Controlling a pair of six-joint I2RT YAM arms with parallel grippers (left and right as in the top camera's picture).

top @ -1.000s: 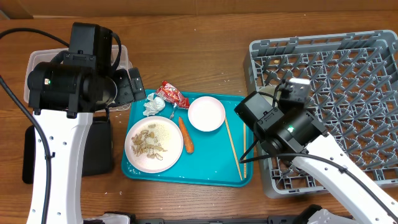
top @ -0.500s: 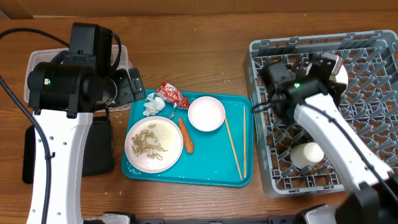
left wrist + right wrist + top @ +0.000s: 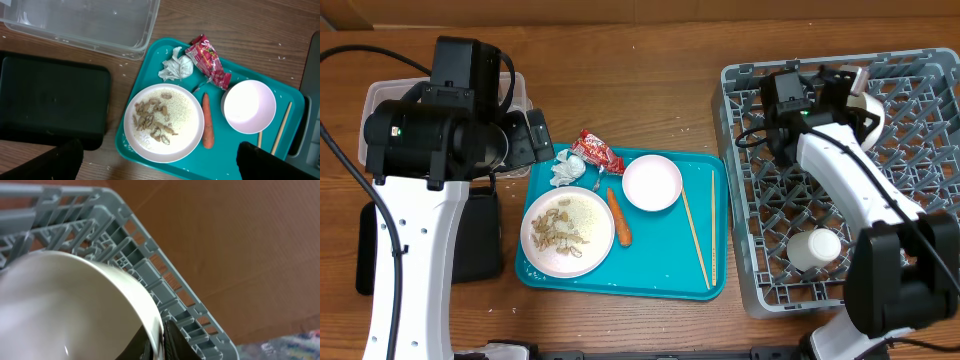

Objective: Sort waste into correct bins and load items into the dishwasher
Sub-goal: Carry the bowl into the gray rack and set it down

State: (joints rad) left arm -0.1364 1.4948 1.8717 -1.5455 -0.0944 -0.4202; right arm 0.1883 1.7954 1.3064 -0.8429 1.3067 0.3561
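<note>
Gone from the left side of the dish rack (image 3: 912, 190) up to its back edge, pinching the rim of a white bowl (image 3: 75, 310) in the right gripper (image 3: 160, 347); hovering over the teal tray (image 3: 230, 150) with left gripper (image 3: 160, 162) splayed wide.

the table (image 3: 640, 80) is seen as matt brown wood. the dish rack (image 3: 920, 150) is moulded in dull grey plastic, the tub (image 3: 90, 25) in clear smooth plastic. the wrapper (image 3: 207, 62) is crinkled glossy film, the tissue (image 3: 175, 67) crumpled soft paper. the bowl (image 3: 75, 305) is finished smooth and glossy white.
</note>
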